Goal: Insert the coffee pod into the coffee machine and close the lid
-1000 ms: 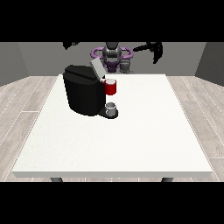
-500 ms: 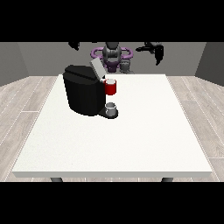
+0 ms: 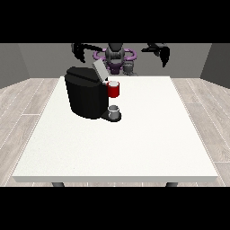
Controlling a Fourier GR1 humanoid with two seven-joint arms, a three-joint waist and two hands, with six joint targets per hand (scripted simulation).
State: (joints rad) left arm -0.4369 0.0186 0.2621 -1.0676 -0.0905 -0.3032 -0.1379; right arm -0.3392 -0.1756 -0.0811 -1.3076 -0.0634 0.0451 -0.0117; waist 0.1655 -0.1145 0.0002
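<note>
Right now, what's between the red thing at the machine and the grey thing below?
Nothing: front view shows a bare gap from red thing to grey thing.

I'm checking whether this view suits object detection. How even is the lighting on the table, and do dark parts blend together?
Front view: the white table is evenly lit, without glare or hard shadows. The black coffee machine shows little surface detail. The dark hand at the view's left and the hand at the view's right stand against grey wall.
</note>
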